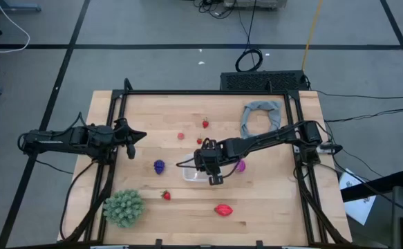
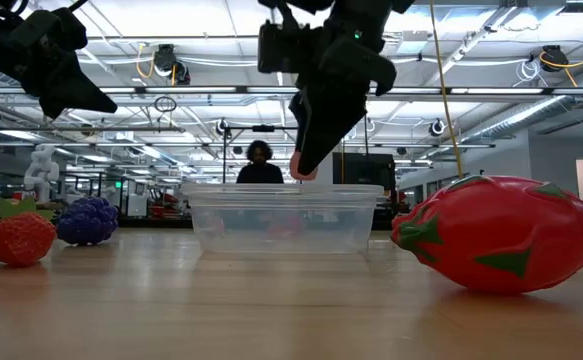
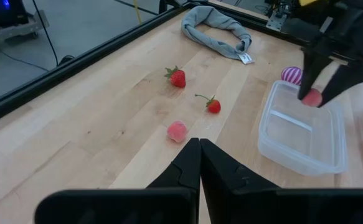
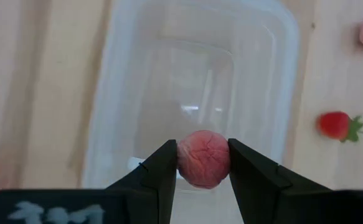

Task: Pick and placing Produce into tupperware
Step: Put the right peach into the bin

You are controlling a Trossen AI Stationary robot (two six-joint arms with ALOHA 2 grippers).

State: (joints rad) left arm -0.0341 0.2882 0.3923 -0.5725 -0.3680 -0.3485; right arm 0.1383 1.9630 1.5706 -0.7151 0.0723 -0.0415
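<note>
Nearest the low camera, at lower right of that view, lies the big red oval fruit (image 2: 498, 232) on the table (image 2: 271, 310). Behind it, mid-frame, stands the clear tub (image 2: 283, 215), which looks empty. At far left of that view sit a strawberry (image 2: 18, 238) and the purple fruit (image 2: 87, 220).

The right gripper (image 4: 203, 163) hangs over the tub, its jaws clamped on a pink berry (image 4: 203, 158). In the right wrist view the berry sits in the lower middle of the frame, with the tub floor filling the frame above it. In the low view the berry's tip shows just above the tub's rim, not yet inside.

The step in hand appears to be the drop. To do it well, the berry should go down past the rim, towards the middle of the tub and away from the walls, before the jaws part. It is round and would likely roll or bounce out if let go from higher. The tub looks light, so the fingers should not nudge its wall.

The left gripper (image 1: 133, 135) waits with jaws closed and empty at centre left of the high view. Small red berries (image 3: 178, 78) lie loose near the grey cloth (image 3: 217, 26), and the magenta fruit (image 3: 291, 75) sits just beside the tub.
</note>
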